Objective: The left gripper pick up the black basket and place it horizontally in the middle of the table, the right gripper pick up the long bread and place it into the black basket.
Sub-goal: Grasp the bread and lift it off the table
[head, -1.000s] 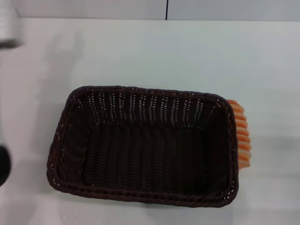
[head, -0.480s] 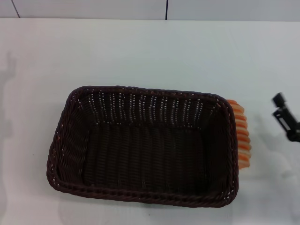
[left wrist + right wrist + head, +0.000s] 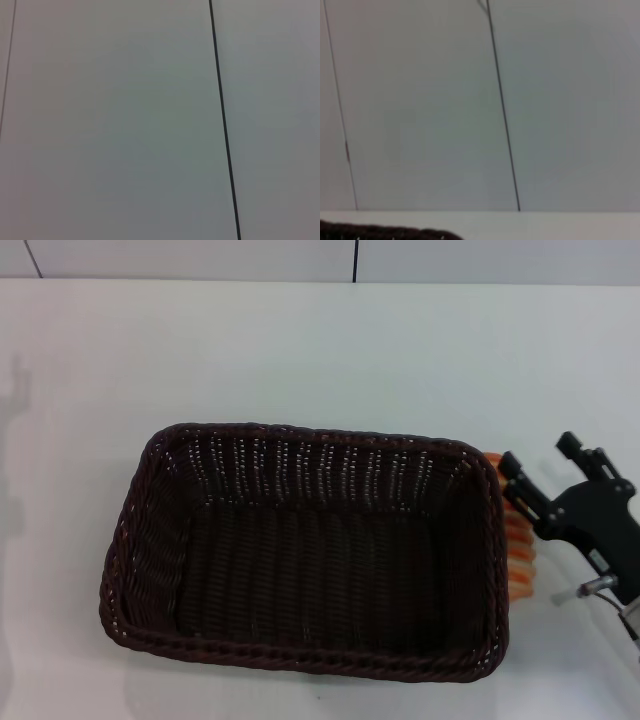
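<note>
The black basket (image 3: pixel 305 550) already lies lengthwise in the middle of the bench (image 3: pixel 320 350), so the bread step appears to be in hand. The right claw (image 3: pixel 545 478) hovers with its jaws spread and empty above the long bread (image 3: pixel 518 560), which lies just beside the basket's right wall, mostly hidden. The left claw is not in view.

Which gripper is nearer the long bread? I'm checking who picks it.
Right. The right gripper hovers at the long bread beside the black basket; the left is out of view.
</note>
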You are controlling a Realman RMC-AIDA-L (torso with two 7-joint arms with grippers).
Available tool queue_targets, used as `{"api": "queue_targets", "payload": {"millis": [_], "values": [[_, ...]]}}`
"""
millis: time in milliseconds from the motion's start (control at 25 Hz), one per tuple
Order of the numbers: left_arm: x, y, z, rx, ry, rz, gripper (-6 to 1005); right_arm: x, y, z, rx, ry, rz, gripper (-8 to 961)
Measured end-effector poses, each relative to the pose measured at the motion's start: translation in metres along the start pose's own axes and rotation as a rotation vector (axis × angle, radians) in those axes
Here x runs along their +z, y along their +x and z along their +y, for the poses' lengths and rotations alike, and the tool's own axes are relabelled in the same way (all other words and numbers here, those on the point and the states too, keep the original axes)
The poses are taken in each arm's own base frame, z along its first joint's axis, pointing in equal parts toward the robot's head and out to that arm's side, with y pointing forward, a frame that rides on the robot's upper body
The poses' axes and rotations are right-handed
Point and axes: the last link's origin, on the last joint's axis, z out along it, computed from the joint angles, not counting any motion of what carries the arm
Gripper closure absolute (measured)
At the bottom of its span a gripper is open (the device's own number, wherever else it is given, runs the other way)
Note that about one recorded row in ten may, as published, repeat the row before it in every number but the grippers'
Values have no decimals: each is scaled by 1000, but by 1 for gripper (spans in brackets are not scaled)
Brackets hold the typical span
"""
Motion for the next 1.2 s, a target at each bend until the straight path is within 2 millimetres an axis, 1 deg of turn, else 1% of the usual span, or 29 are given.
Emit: {"api": "queue_targets", "payload": {"millis": [640,800,920,1000,1080,1200], "values": [[6,0,7,-4,-22,2,324,27,19,10,-21,-70,194,156],[7,0,8,-3,-24,0,323,29,23,10,-31,-78,228,156],[7,0,8,-4,-25,0,324,27,23,9,-21,-62,225,230],[7,0,9,-5,-27,0,325,22,20,6,-2,-38,189,279],[7,0,9,-5,-27,-1,326,17,15,4,11,-13,135,292],[7,0,9,-5,-28,-1,328,2,0,-5,24,48,5,312]]}}
